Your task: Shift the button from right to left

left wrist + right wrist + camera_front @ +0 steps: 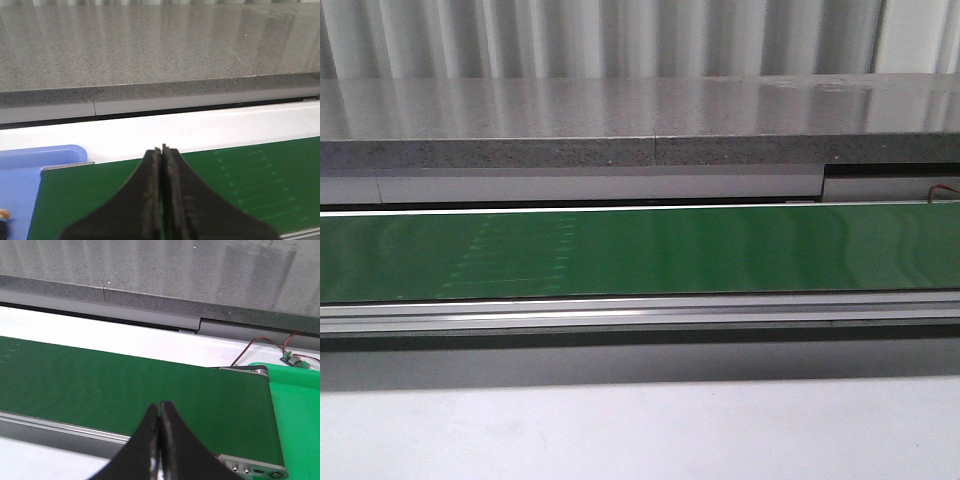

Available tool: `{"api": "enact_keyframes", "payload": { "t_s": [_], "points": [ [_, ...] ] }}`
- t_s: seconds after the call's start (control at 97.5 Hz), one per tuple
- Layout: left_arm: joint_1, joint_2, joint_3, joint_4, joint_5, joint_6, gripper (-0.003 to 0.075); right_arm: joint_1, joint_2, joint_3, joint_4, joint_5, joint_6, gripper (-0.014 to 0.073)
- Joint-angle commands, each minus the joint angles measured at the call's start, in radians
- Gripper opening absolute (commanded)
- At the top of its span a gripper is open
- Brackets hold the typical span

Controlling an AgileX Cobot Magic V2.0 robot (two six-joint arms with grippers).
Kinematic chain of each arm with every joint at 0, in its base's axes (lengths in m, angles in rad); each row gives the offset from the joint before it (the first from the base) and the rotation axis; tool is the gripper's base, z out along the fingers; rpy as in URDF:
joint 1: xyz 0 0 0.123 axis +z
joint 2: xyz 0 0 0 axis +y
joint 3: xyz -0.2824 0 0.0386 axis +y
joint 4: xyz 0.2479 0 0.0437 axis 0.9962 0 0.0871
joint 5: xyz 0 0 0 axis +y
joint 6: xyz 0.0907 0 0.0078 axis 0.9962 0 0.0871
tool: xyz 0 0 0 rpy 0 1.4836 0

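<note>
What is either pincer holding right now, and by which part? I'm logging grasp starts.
Nothing. The left pincer and the right pincer are both shut with nothing between the fingers, above the green belt.

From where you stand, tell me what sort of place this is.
Probably a factory-style conveyor workcell: a long green conveyor belt in a metal frame, a grey stone-look counter behind, and a small wired circuit board at the belt's end.

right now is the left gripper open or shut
Shut. In the left wrist view the left gripper has its two black fingers pressed together with nothing between them, above the green belt.
</note>
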Motion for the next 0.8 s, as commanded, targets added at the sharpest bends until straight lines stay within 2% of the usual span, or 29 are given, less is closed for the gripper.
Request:
{"api": "enact_keyframes", "payload": {
  "t_s": [0.0,0.144,0.246,0.461,0.79],
  "points": [
    [-0.008,0.002,-0.028,-0.030,-0.065,0.000,-0.0020,0.000,0.003,-0.025,0.010,-0.072,-0.007,-0.0068],
    [-0.038,0.000,-0.020,0.014,-0.109,-0.005,-0.0020,0.000,0.003,-0.025,0.010,-0.072,-0.007,-0.0068],
    [-0.084,-0.014,0.006,0.103,-0.187,-0.080,-0.0020,0.000,0.003,-0.025,0.010,-0.072,-0.007,-0.0068],
    [-0.152,-0.090,0.136,0.322,-0.396,-0.322,-0.0020,0.000,0.003,-0.025,0.010,-0.072,-0.007,-0.0068],
    [-0.152,-0.266,0.347,0.776,-0.456,-0.780,-0.0020,0.000,0.003,-0.025,0.010,-0.072,-0.007,-0.0068]
  ]
}}
